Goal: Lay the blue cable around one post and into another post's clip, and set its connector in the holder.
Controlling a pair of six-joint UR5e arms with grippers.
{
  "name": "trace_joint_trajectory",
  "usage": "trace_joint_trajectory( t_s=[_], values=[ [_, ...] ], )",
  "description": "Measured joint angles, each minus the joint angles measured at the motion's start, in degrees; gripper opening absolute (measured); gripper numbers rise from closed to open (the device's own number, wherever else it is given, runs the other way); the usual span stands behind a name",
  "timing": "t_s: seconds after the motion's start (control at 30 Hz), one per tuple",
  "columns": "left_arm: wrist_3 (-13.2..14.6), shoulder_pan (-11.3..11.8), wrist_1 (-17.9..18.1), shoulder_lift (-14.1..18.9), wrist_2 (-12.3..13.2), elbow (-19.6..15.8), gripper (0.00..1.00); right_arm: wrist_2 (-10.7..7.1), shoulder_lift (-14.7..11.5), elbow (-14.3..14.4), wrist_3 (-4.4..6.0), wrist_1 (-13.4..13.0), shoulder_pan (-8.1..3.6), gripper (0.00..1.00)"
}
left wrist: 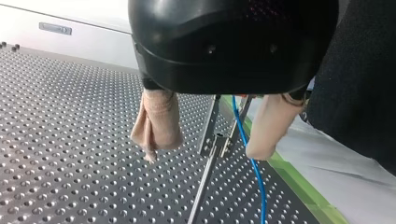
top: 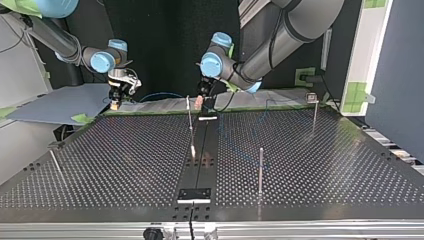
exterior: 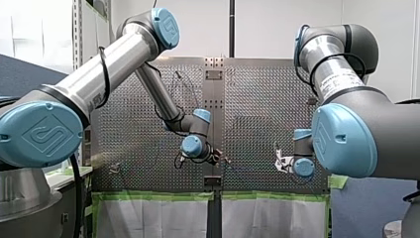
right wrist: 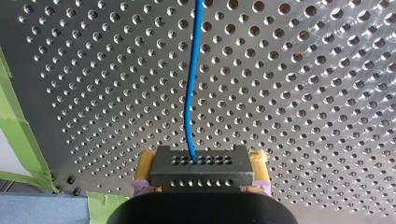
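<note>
Our right pincer [right wrist: 201, 177] is clamped on the black connector [right wrist: 201, 167], yellow pads on both sides, w/ the blue cable [right wrist: 189, 102] running out ahead of it over the worktop [right wrist: 303, 116]. Our left pincer [left wrist: 201, 155] stands apart, one beige pad on either side of a post [left wrist: 205, 179] that carries a clip [left wrist: 215, 142]. The cable passes just beside that clip, btwn the pads. We can't tell if it's seated in the clip.

Risks, as we judge them:
- Nothing on the left grips the cable, so a tug from the right could drag it off the clip.
- If the left pincer shifts sideways, a pad could knock the post & bend it.
- Slack could snag on another post [top: 261, 167].

Room: in the top view both pincers sit at the worktop's far edge by the green tape [top: 81, 118], so there's little margin there. Toward the near side the posts stand well apart, w/ wide room btwn them. A dark plate [top: 195, 193] on the centre strip may be the holder; we're not sure.
</note>
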Motion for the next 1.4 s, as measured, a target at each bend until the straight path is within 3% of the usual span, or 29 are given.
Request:
trace_joint_trajectory(
  t_s=[0.57,0.93,1.4],
  values=[
    [1.05,-1.34,0.32,0.02,3.95,0.06,0.98,-0.09,0.00,0.00,0.00,0.00,0.02,0.00],
    [-1.99,-2.45,2.12,0.00,6.83,0.07,0.98,-0.17,0.00,0.01,0.49,0.00,-0.24,0.00],
    [-2.77,-2.82,2.97,-0.02,7.62,0.08,0.98,-0.35,0.00,-0.02,0.69,0.00,-0.41,0.00]
  ],
)
